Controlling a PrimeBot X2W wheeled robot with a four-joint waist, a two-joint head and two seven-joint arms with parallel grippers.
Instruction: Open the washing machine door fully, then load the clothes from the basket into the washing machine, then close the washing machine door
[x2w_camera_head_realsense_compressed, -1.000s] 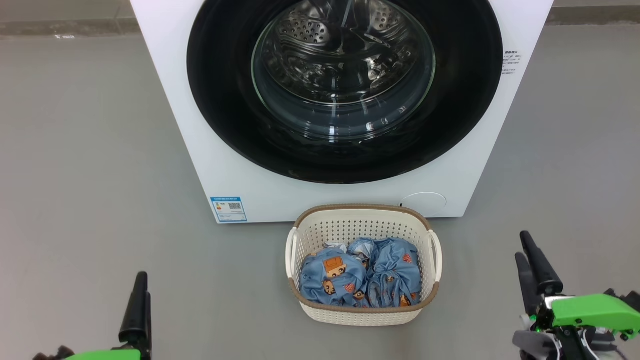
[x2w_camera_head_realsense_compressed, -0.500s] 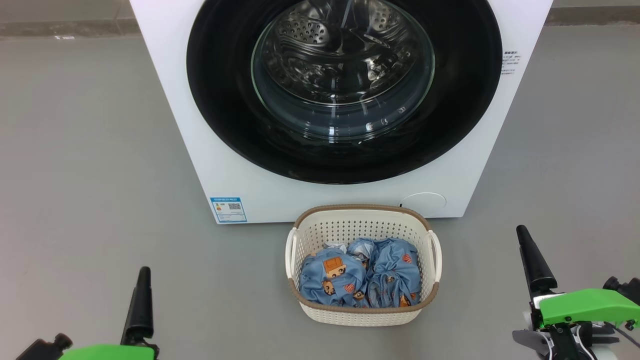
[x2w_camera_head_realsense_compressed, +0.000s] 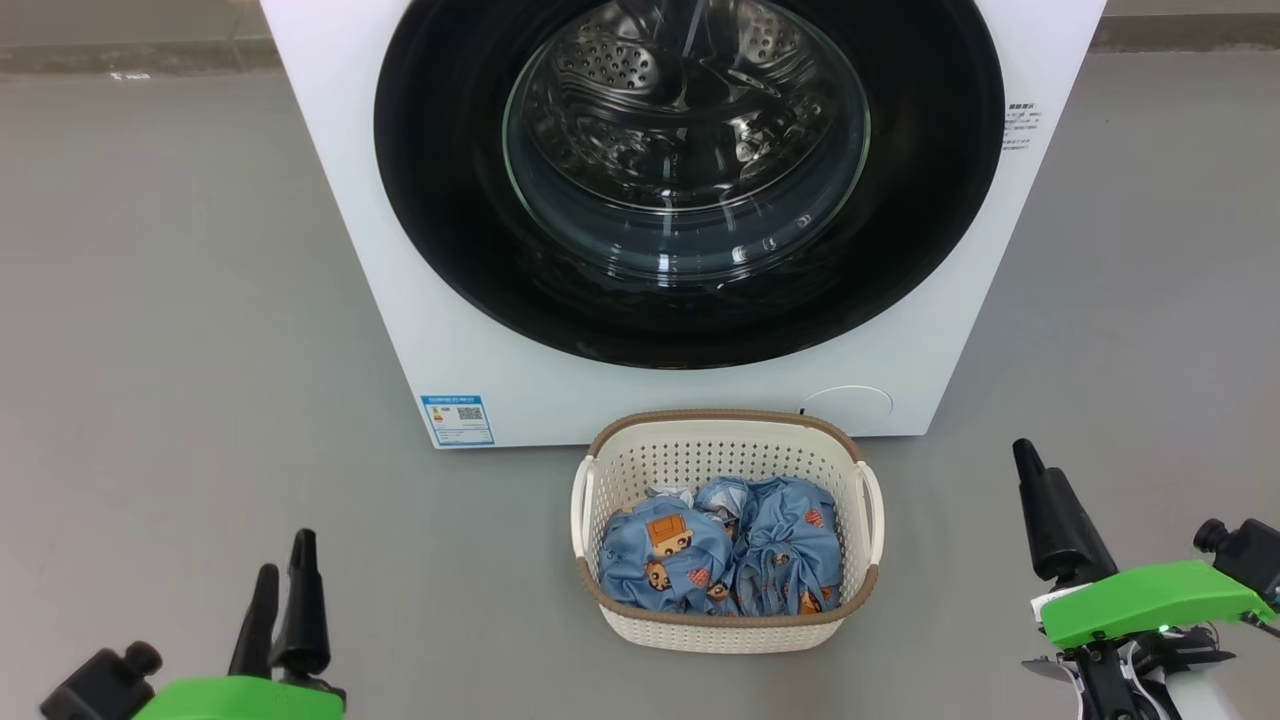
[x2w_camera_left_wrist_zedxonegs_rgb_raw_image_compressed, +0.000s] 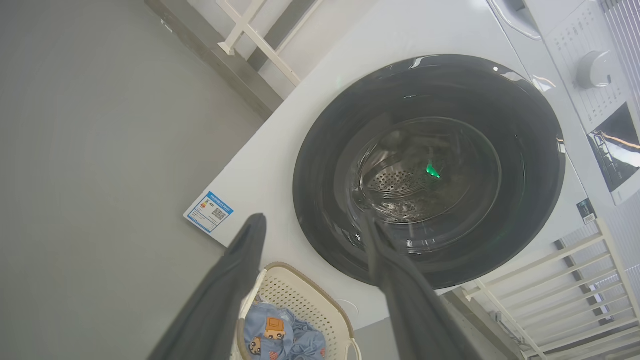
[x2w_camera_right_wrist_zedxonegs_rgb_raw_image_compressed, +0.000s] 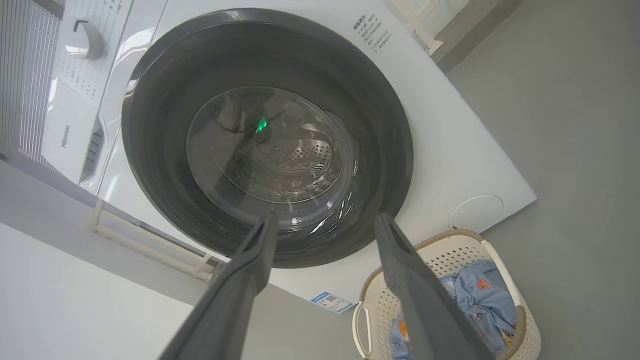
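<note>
The left gripper (x2w_camera_head_realsense_compressed: 285, 553) hovers over the grey floor (x2w_camera_head_realsense_compressed: 150, 300) at the lower left of the head view, well apart from everything else. In the left wrist view its fingers (x2w_camera_left_wrist_zedxonegs_rgb_raw_image_compressed: 225, 300) stand wide apart and hold nothing.

To its right, a blue label (x2w_camera_head_realsense_compressed: 458, 418) sits on the lower left corner of the washer (x2w_camera_head_realsense_compressed: 340, 200), a white box standing on the floor. The round black door (x2w_camera_head_realsense_compressed: 450, 200) covers most of its front and lies flush against it, shut. The bulging glass window (x2w_camera_head_realsense_compressed: 685, 140) is at the door's centre, and the steel drum (x2w_camera_head_realsense_compressed: 610, 65) shows through it.

The basket (x2w_camera_head_realsense_compressed: 720, 415) stands on the floor just in front of the washer, below the door and slightly right of the label. Whether its far rim touches the washer cannot be told. The clothes (x2w_camera_head_realsense_compressed: 720, 550) lie bunched in the bottom of the basket, blue fabric with orange figures, below the rim.

A round white cover (x2w_camera_head_realsense_compressed: 848, 405) is set in the washer's lower right corner, just behind the basket's right side.

The right gripper (x2w_camera_head_realsense_compressed: 1030, 470) hovers over the floor at the lower right, near the basket but not touching it. From the head, two dark fingers, partly overlapping, show above the green housing. The right wrist view shows both fingers (x2w_camera_right_wrist_zedxonegs_rgb_raw_image_compressed: 415, 300) spread wide with nothing in them, pointing toward the lower edge of the door, with the basket and clothes at their right.
</note>
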